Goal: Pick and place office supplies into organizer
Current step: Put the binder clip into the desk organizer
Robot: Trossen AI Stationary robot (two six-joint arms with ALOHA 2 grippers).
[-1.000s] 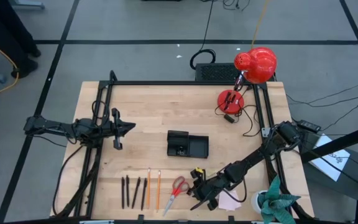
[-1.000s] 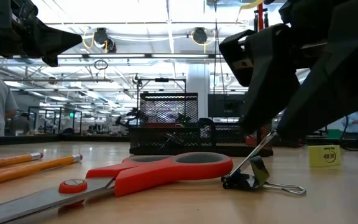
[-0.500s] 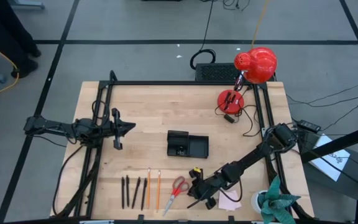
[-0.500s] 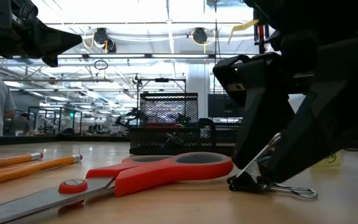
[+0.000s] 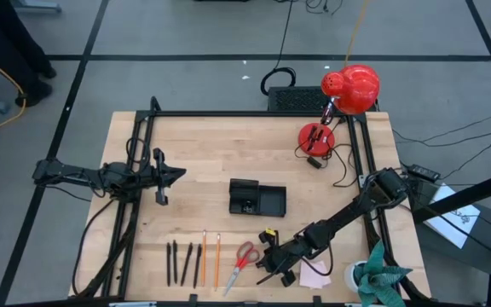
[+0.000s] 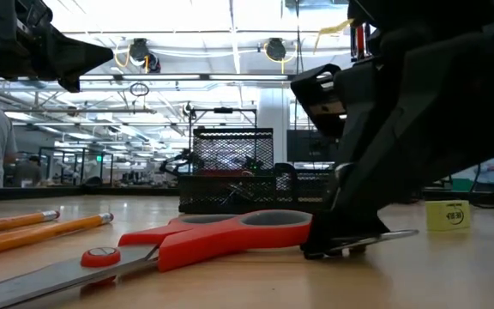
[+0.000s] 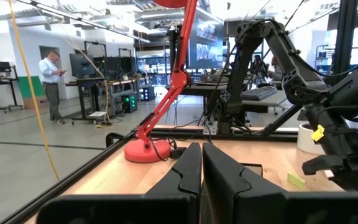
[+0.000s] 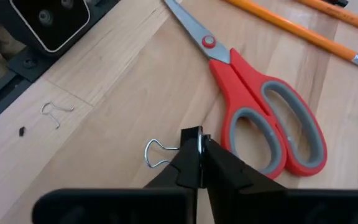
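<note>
My right gripper (image 8: 199,152) is low at the table's near edge, shut on a small black binder clip (image 8: 193,135), just right of the red-handled scissors (image 8: 263,118). The scissors lie flat on the table. Black pens (image 5: 181,264) and orange pencils (image 5: 210,259) lie in a row to their left. A small yellow piece (image 5: 270,233) sits just beyond the gripper, and a pink sticky-note pad (image 5: 314,275) lies beside the arm. The black organizer (image 5: 257,198) stands mid-table. My left gripper (image 5: 173,175) waits shut, raised over the table's left side. My right gripper pinches the binder clip's black body (image 8: 193,134) between its two fingertips, slanting down from the table's right. A wire handle (image 8: 156,154) sticks out sideways from the fingers. In the low view the clip (image 6: 337,249) sits down at the table top under the fingers.
A red desk lamp with its round base (image 5: 316,136) stands at the far right. A white pot with a green plant sits at the near right corner. A bent bit of wire (image 8: 56,111) lies near the table's edge. Black frame rails (image 5: 135,205) run along both sides.
My right gripper has come down lower over the clip and shifted slightly toward the scissors. The clip, which stood tilted with one wire handle raised toward the fingers, now lies under the fingers with a handle sticking out level.
</note>
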